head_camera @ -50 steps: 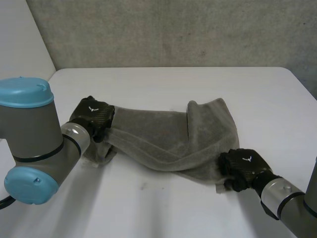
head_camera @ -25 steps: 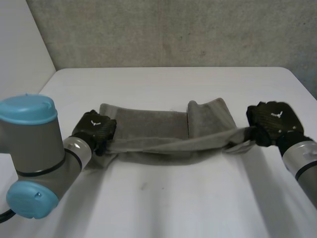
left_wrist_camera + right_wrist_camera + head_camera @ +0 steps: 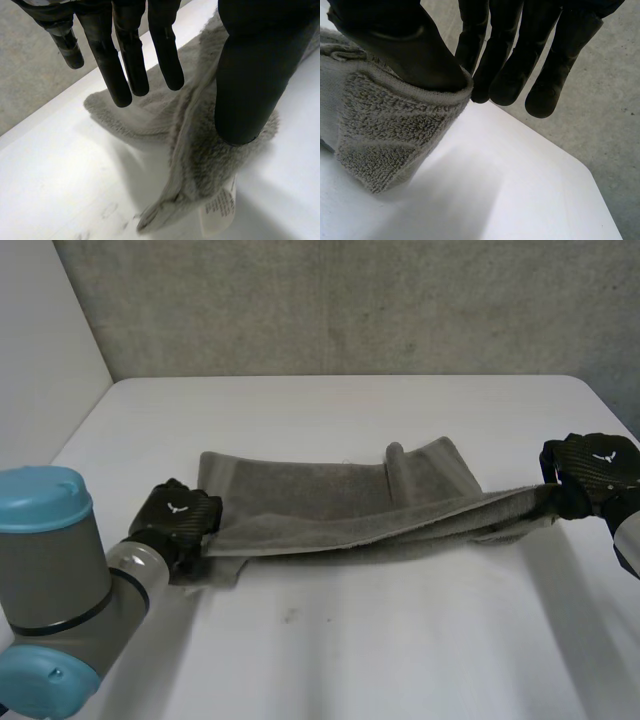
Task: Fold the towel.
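A grey towel (image 3: 330, 502) lies across the white table (image 3: 360, 640), its near layer stretched out between my two hands. My left hand (image 3: 180, 518) is at the towel's left end. In the left wrist view its fingers (image 3: 130, 60) are straight and spread away from the thumb (image 3: 250, 80), which hovers over the towel's corner (image 3: 200, 150); that corner lies on the table with a white label (image 3: 220, 210) sticking out. My right hand (image 3: 595, 468) holds the towel's right end well above the table. There its thumb (image 3: 405, 45) pinches the towel's edge (image 3: 385, 130) against the fingers.
A grey wall (image 3: 350, 300) runs behind the table's far edge. The table's right edge (image 3: 590, 175) is close beside my right hand. Bare tabletop stretches in front of the towel.
My right hand has swung out to the right, drawing the towel's near layer straight. My left hand has slid toward the near side and its fingers have spread off the corner.
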